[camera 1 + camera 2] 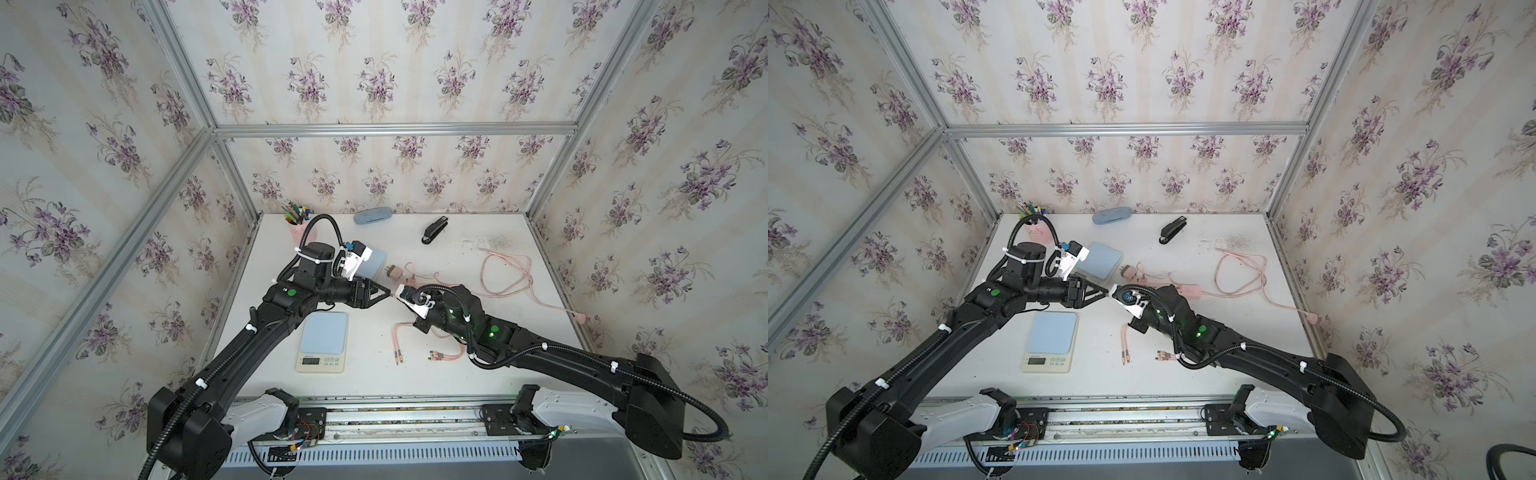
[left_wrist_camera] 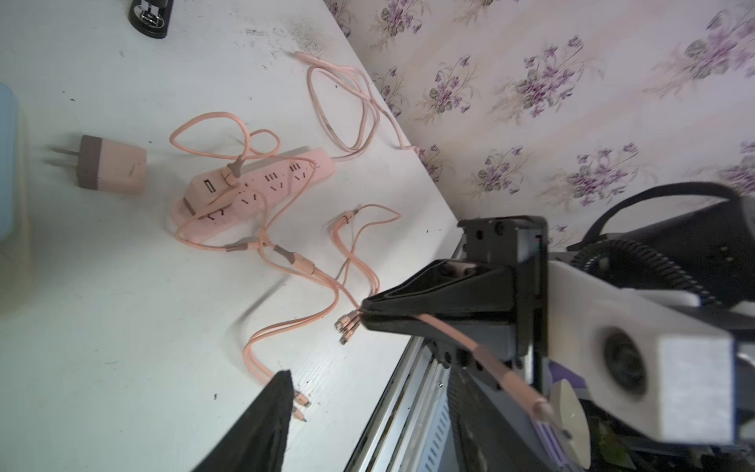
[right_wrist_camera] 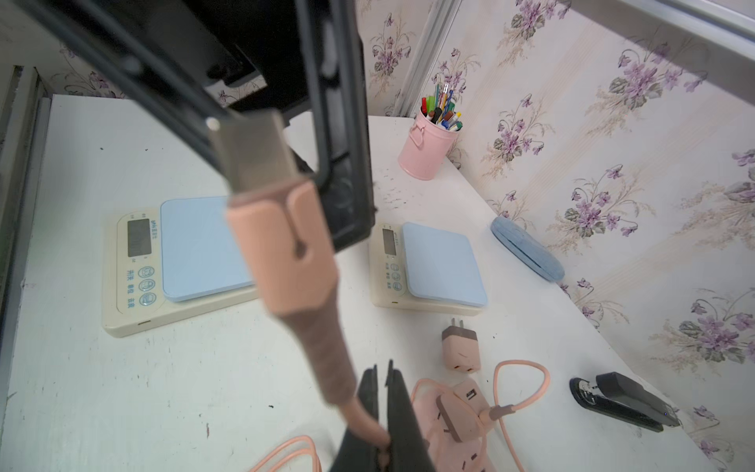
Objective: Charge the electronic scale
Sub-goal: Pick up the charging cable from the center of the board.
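The cream electronic scale with a pale blue platform [image 1: 323,347] sits near-left on the white table [image 1: 457,374], a second scale [image 1: 372,262] farther back. To its right, the right gripper [image 3: 380,376] clamps the pink charging cable [image 3: 286,245]. The left gripper [image 1: 388,293] stands parted at the plug.

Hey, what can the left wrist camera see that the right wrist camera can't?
Only the left wrist view shows the bundle of loose connector ends lying on the table and the power strip's long looped cord. Only the right wrist view shows the pen cup, the blue case and the near scale with its display. Both show the power strip, the unplugged charger, the stapler, and the right gripper shut on the pink cable.
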Action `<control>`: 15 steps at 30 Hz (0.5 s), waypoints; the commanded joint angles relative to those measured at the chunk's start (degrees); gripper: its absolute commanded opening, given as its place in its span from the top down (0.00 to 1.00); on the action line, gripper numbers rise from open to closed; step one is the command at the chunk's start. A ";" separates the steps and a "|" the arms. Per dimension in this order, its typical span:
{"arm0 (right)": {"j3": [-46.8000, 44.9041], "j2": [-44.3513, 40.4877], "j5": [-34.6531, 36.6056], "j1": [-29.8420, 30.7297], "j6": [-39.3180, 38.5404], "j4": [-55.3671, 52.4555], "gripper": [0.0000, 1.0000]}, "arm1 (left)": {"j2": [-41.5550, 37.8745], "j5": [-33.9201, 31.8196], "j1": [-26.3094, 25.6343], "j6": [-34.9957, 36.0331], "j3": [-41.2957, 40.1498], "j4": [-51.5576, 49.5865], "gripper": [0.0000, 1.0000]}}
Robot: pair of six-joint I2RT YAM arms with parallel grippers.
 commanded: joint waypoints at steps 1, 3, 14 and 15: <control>2.40 2.55 2.79 0.01 3.74 -0.84 1.00 | -2.22 0.31 -0.04 -9.44 -1.00 7.71 0.40; 3.45 3.86 4.26 0.02 4.51 -1.66 1.00 | -3.08 -0.94 0.12 -12.20 -1.31 7.94 0.42; 5.33 5.59 5.95 0.02 6.42 -3.64 1.00 | -2.63 -4.60 -0.13 -18.97 -1.44 8.34 0.53; 5.48 5.58 5.74 0.02 6.44 -3.78 1.00 | -2.09 -4.63 -0.35 -19.09 -1.57 8.34 0.54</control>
